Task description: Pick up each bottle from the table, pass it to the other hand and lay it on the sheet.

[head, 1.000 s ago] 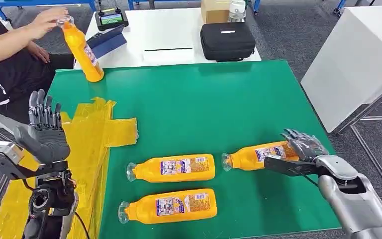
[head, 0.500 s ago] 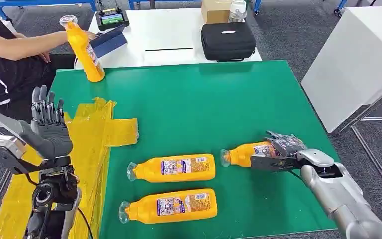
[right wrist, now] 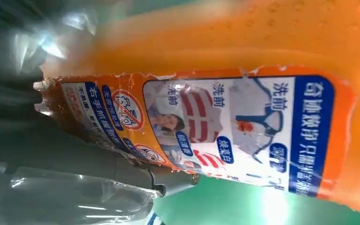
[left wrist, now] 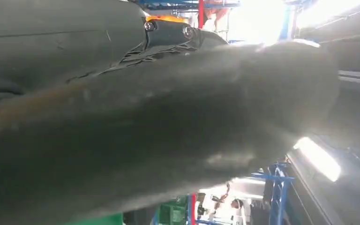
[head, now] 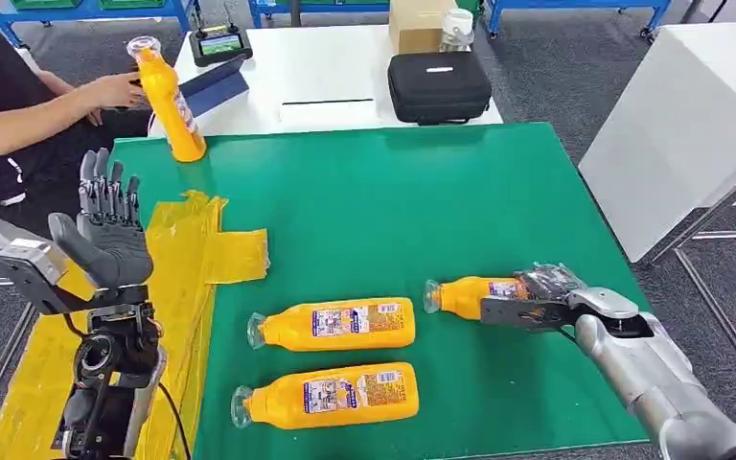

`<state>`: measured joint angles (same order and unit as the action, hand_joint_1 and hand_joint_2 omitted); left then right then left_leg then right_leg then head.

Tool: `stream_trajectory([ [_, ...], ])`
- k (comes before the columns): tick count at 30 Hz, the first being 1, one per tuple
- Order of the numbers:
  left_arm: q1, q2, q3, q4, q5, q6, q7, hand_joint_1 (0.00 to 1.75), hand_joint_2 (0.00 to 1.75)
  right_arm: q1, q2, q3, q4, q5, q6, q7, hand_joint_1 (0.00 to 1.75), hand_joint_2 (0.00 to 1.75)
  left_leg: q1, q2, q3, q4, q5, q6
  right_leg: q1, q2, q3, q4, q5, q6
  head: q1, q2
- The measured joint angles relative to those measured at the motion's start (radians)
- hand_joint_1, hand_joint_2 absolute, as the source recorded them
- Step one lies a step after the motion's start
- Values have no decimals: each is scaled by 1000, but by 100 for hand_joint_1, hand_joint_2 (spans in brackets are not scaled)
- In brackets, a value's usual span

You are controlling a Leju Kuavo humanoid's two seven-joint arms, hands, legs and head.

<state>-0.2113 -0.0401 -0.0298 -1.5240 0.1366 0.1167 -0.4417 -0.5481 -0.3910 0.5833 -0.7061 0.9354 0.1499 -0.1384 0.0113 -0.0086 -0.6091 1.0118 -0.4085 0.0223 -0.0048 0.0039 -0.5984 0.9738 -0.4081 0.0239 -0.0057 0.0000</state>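
My right hand (head: pixel 548 287) is wrapped around the base end of an orange bottle (head: pixel 465 295) lying on its side on the green table (head: pixel 422 211), cap pointing toward the two other bottles (head: pixel 335 324) and (head: pixel 331 395) that lie just beside it. From the right wrist camera I see the label (right wrist: pixel 215 126) pressed close against my fingers (right wrist: pixel 122 171), though the blur leaves me unable to say how firm the hold is. My left hand (head: pixel 110 230) waits raised over the crumpled yellow sheet (head: pixel 187 259), fingers apart and upright, holding nothing. I judge the main risk to be the grip itself: I have the bottle by one end, so the neck could sag or the smooth plastic slip as I lift, and a drop would send it rolling into its neighbours or off the table's near edge. The pass adds another hazard, since my hands are well apart and a loose hold could fail mid-swing. A fourth bottle (head: pixel 168 96) stands at the far corner beside a person's hand (head: pixel 120 91), so reaching there could bring my arm near them.
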Motion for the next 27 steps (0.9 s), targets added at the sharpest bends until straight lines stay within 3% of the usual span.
stream_trajectory([
  [4,3,3,0,3,21,-13,10,0,0,26,-37,-14,-52,-23,17,44,175,175,0,-6,-1,0,1,1,-1,-5,2,0,-1,2,0,0],
  [11,5,9,0,4,37,-31,21,0,0,65,-78,-45,-121,-33,12,76,175,175,-1,-6,-2,0,1,1,-2,-6,2,0,-1,2,0,0],
  [12,7,10,0,4,50,-40,27,0,175,77,-84,-54,-137,-48,3,88,175,175,-1,-7,-3,0,1,2,-2,-6,2,0,-1,2,0,0],
  [18,59,21,31,1,138,-124,52,0,175,170,-122,-269,-403,-261,-15,78,175,175,-3,-6,-18,0,3,4,-3,-6,-11,1,4,2,0,0],
  [22,68,19,41,6,175,-171,63,0,175,172,-79,-394,-569,-341,-34,29,175,175,-2,0,-18,0,4,3,-3,-3,-15,1,4,1,0,0],
  [27,41,16,35,49,201,-211,65,0,175,111,11,-434,-650,-357,-54,18,175,175,-1,0,-20,0,4,2,-2,-2,-16,2,4,1,0,0],
])
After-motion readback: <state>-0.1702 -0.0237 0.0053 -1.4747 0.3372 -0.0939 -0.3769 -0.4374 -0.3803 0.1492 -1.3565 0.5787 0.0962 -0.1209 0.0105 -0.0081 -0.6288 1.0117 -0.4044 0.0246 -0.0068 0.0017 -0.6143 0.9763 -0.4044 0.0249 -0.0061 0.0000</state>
